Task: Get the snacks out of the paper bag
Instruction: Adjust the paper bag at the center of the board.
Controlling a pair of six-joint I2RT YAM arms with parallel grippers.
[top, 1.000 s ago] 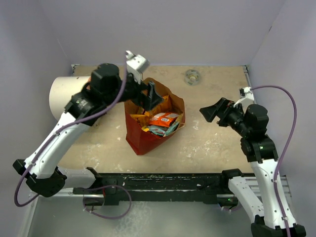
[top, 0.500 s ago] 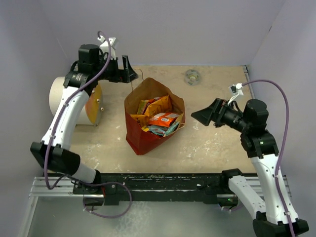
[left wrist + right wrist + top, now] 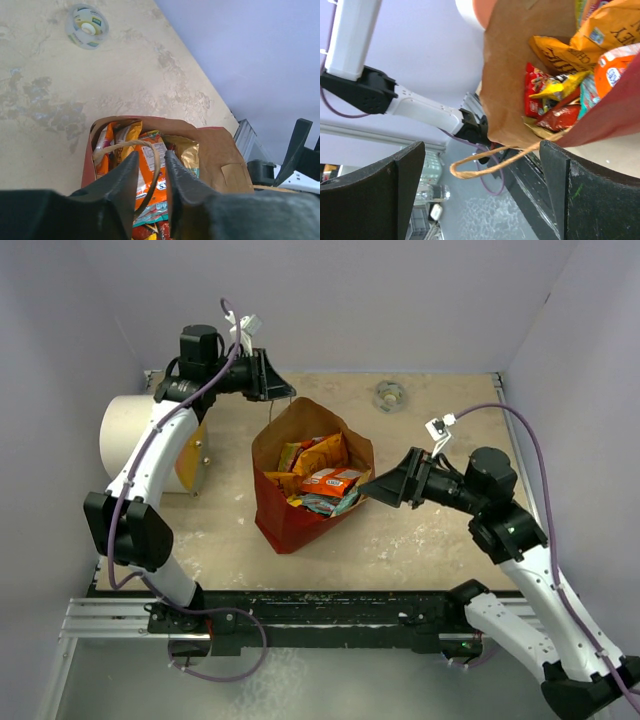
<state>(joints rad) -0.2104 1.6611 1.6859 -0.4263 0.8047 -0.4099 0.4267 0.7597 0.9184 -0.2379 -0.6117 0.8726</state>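
The paper bag (image 3: pixel 290 520) stands upright at the middle of the surface (image 3: pixel 440 540), mouth open to the top. The snacks (image 3: pixel 330 480) are all inside it: orange, yellow, red and teal packets piled against the brown inner wall.

The left hand (image 3: pixel 287 391) hangs over the bag's rim at about 11 o'clock. In the left wrist view its fingers (image 3: pixel 117 187) stand a little apart, and the thin loop handle (image 3: pixel 150 149) on that side runs through the gap. Whether it touches either finger is unclear.

The right hand (image 3: pixel 364 490) sits at the bag's 3 o'clock edge and points into the mouth. Its fingers are spread wide and hold nothing. In the right wrist view the other loop handle (image 3: pixel 492 162) hangs free between them.

A white cylinder (image 3: pixel 135 435) with an orange end lies at 9 o'clock from the bag, well apart from it. A roll of clear tape sits at 1 o'clock, near the far edge.
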